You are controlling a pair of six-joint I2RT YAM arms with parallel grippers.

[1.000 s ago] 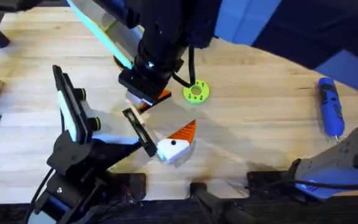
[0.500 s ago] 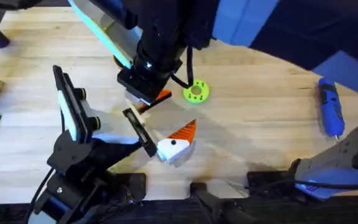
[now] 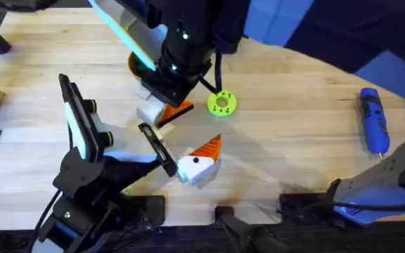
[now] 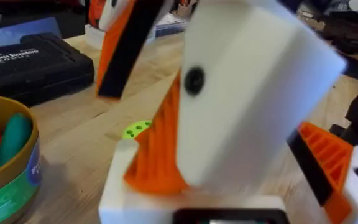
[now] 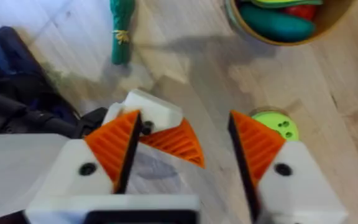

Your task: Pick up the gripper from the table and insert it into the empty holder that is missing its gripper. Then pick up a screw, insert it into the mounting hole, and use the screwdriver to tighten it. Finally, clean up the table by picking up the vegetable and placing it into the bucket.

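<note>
Directly over the gripper to be mounted, right gripper spread

Overhead, the right gripper (image 3: 166, 105) sits a little toward 11 o'clock from the table's centre, and the right wrist view has it (image 5: 182, 121) released, jaws wide apart with the orange pads facing each other. Between those pads lies the gripper to be mounted, white and orange with a small dark hole. The orange ribbed gripper (image 5: 176, 144) is touching the holder, though whether it is seated inside cannot be told. One pad overlaps the orange ribbed gripper's edge and the other stands apart from it. The lime-green disc (image 3: 221, 103) lies just beside, toward 3 o'clock.

The left gripper (image 3: 199, 163) hangs near the centre, toward 6 o'clock from the right one; whether it is clenched or released cannot be told.

Farther out, the vegetable (image 5: 122, 28) lies on bare wood. The bucket (image 5: 328, 22) stands well apart from it, with toys inside. The screwdriver (image 3: 373, 119) rests at 3 o'clock, near the table edge.
</note>
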